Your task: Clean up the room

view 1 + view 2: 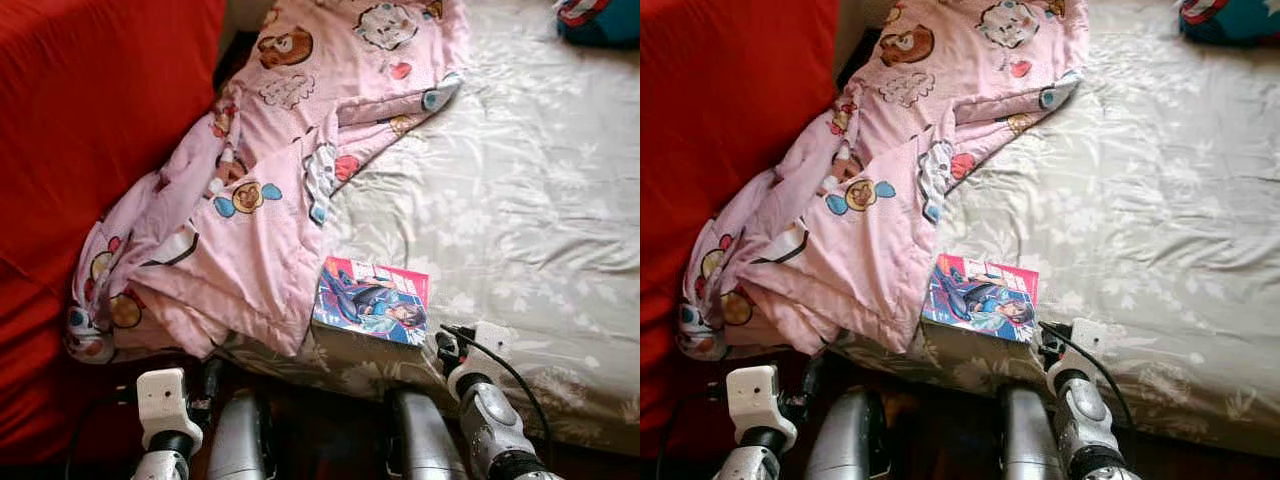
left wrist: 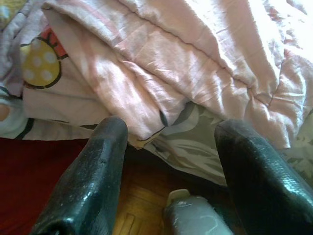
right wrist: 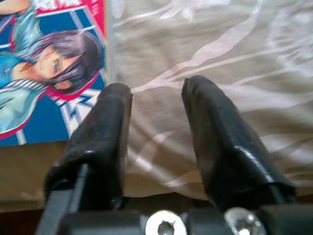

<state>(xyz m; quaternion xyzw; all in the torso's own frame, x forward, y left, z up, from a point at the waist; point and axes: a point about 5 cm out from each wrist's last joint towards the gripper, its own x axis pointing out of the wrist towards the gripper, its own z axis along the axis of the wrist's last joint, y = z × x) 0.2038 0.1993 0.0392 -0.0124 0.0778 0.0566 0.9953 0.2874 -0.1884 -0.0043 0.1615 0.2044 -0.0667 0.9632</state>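
The bed (image 1: pixel 520 200), covered by a grey floral sheet, carries a pink cartoon-print quilt (image 1: pixel 260 190) bunched along its left side and hanging over the near edge against a red fabric surface (image 1: pixel 90 150). A comic book (image 1: pixel 372 300) with a pink and blue cover lies flat at the near edge of the bed, its left side touching the quilt. The right gripper (image 3: pixel 155 100) rests just beside the book's right edge, fingers moderately apart and holding nothing; the right wrist view shows its fingertips over bare sheet, one tip at the cover's border. The left gripper (image 2: pixel 171 132) sits low at the near edge below the overhanging quilt, fingers wide apart and empty. The left wrist view shows wooden floor (image 2: pixel 132 210) beneath the bed edge.
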